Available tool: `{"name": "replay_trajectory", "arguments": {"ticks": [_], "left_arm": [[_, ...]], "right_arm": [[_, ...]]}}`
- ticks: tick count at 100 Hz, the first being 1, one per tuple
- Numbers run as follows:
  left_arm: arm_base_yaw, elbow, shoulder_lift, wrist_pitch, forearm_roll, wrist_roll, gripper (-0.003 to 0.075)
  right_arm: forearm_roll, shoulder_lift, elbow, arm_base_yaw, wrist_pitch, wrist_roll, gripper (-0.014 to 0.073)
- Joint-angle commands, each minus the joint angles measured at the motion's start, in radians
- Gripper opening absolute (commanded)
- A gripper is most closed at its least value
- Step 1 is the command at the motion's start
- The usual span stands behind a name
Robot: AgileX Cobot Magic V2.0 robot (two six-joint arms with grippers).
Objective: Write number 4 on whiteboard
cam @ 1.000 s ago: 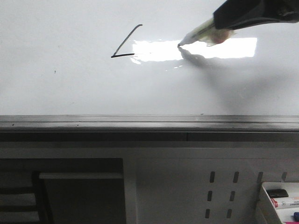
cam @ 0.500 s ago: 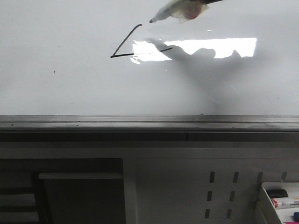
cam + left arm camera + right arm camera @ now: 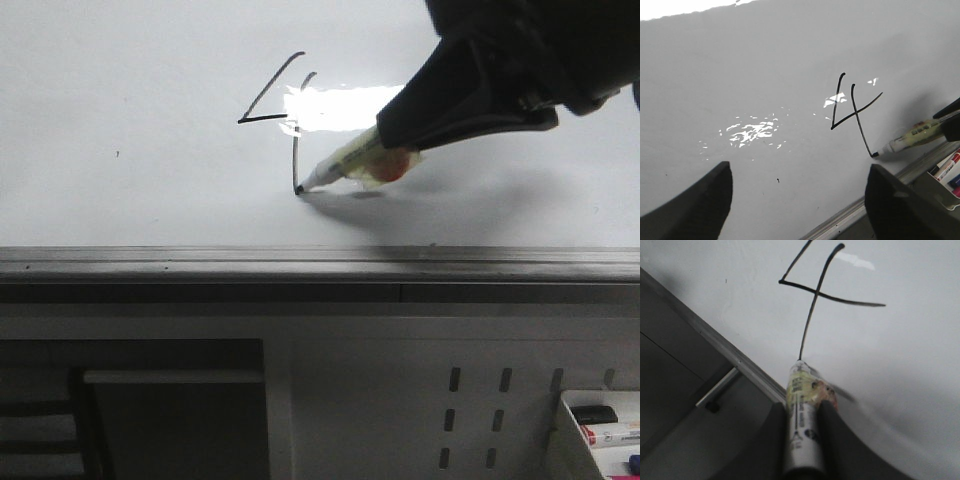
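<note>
The whiteboard (image 3: 120, 200) fills the upper front view. The number 4 (image 3: 295, 150) is drawn on it in thin black line: slanted stroke, crossbar and long vertical stroke. My right gripper (image 3: 395, 130) is shut on a marker (image 3: 345, 162), whose tip touches the board at the lower end of the vertical stroke. The right wrist view shows the marker (image 3: 801, 390) between the fingers of the right gripper (image 3: 802, 407), below the number 4 (image 3: 815, 292). My left gripper (image 3: 799, 172) is open and empty over the board, beside the number 4 (image 3: 856, 112) and the marker (image 3: 912, 137).
A grey metal rail (image 3: 300, 262) runs along the board's near edge. Below it is a grey perforated panel (image 3: 470, 410). A white tray (image 3: 600, 425) with spare markers stands at the lower right, also seen in the left wrist view (image 3: 947, 170).
The marker finished the crossbar, lifted to the top of the figure, then came down drawing the long vertical stroke. The right gripper has moved lower and nearer.
</note>
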Motion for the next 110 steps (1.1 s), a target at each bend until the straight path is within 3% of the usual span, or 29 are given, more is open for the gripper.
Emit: {"name": "replay_trajectory", "arguments": {"ticks": [1,18,33,42,55,66,91,110], "left_arm": [[0.003,-0.027,-0.009,-0.014,-0.035,0.0,0.0512],[0.003,-0.044,-0.009,0.072,-0.059,0.022,0.0512],[-0.04,-0.076,0.017,0.167,-0.209,0.21,0.0511],[-0.092,-0.104,0.046,0.198,-0.268,0.285,0.0481],[-0.18,-0.148,0.108,0.197,-0.266,0.325,0.0421],[-0.263,-0.188,0.169,0.197,-0.263,0.345,0.0419],[-0.426,-0.259,0.298,0.149,-0.217,0.369,0.0419],[-0.464,-0.271,0.343,0.11,-0.191,0.369,0.0418]], "right_arm": [[0.02,-0.088,-0.027,-0.002,0.004,0.005,-0.0043],[0.02,-0.183,-0.047,-0.002,0.052,0.021,-0.0043],[0.009,-0.215,-0.098,-0.002,0.107,0.056,-0.0043],[-0.087,-0.215,-0.135,-0.002,0.147,0.142,-0.0043],[-0.247,-0.213,-0.18,-0.002,0.23,0.27,-0.0043],[-0.322,-0.211,-0.206,-0.002,0.299,0.334,-0.0043],[-0.34,-0.205,-0.221,-0.002,0.378,0.346,-0.0043],[-0.34,-0.205,-0.221,-0.002,0.396,0.346,-0.0043]]}}
